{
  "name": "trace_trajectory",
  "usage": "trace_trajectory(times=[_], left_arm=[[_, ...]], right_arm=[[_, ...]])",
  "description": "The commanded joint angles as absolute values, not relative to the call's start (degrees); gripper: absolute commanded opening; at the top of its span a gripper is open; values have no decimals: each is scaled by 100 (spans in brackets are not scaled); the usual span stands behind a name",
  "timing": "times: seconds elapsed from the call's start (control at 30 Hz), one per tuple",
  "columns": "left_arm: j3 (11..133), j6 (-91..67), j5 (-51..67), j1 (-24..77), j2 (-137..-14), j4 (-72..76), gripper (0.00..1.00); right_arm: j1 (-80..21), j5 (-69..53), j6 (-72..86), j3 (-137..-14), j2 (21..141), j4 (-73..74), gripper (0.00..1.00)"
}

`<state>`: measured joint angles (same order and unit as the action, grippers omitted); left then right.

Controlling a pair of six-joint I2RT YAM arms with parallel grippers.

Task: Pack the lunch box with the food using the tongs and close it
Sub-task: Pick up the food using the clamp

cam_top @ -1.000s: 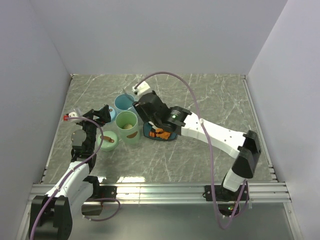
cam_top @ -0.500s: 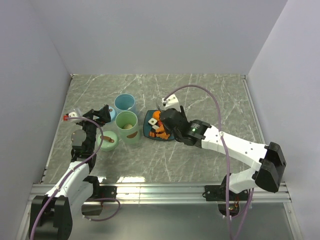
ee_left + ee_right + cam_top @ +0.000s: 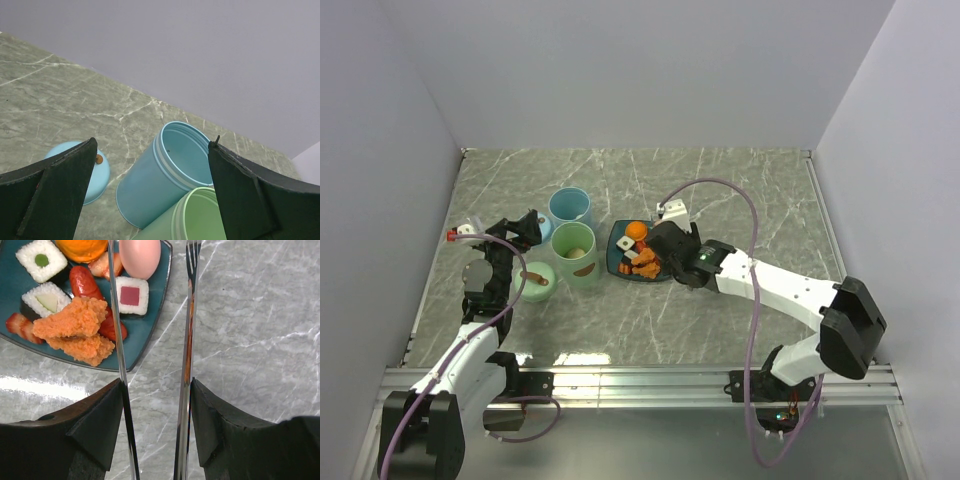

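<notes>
Your right gripper (image 3: 156, 390) is grasping the tongs (image 3: 189, 330): each finger presses the outside of one silver arm, and the arms stand apart with a gap between them. It sits at the right edge of the plate (image 3: 141, 332), mid-table. In the wrist view one tong arm crosses the plate's rim and runs up beside the pink egg (image 3: 140, 255); the other arm lies over bare table just outside the plate. You cannot tell whether either tip touches any food

Most of the food you can see lies on the plate: the egg, an orange ball (image 3: 82, 247), fried orange chunks (image 3: 75, 320) and white rolls (image 3: 131, 295) with red or green centres, packed close together

Your left gripper (image 3: 152, 144) is released, jaws spread wide and holding nothing, on the left side of the table. Below it stand a blue cup (image 3: 150, 185) and, nearer, a green cup (image 3: 190, 220), touching each other, with a blue lid (image 3: 97, 175) flat on the table to their left. The green cup stands just left of the plate
</notes>
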<state>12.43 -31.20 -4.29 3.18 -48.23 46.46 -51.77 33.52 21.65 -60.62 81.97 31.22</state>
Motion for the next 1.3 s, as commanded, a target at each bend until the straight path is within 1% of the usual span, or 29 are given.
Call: trace_trajectory(times=[0.0, 0.43, 0.77, 0.97, 1.07, 1.27], left_arm=[[1327, -3208, -316, 290, -4799, 4869, 99], [1310, -3208, -334, 290, -4764, 4852, 99], [1310, -3208, -334, 290, -4755, 4852, 99], [1309, -3208, -334, 290, -4755, 4852, 99], [1310, -3208, -334, 299, -4755, 4851, 100], [1310, -3208, -352, 290, -4729, 4834, 99]], right_arm=[[-5098, 3287, 2259, -6029, 8270, 2901, 61], [-4913, 3041, 2171, -6064, 8604, 2804, 61], [-4790, 2874, 2083, -6056, 8701, 2716, 58], [-4729, 2839, 2022, -6082, 8728, 2637, 50], [-4729, 2883, 1995, -6135, 8728, 2654, 41], [-4729, 3120, 2004, -6310, 8684, 2830, 38]])
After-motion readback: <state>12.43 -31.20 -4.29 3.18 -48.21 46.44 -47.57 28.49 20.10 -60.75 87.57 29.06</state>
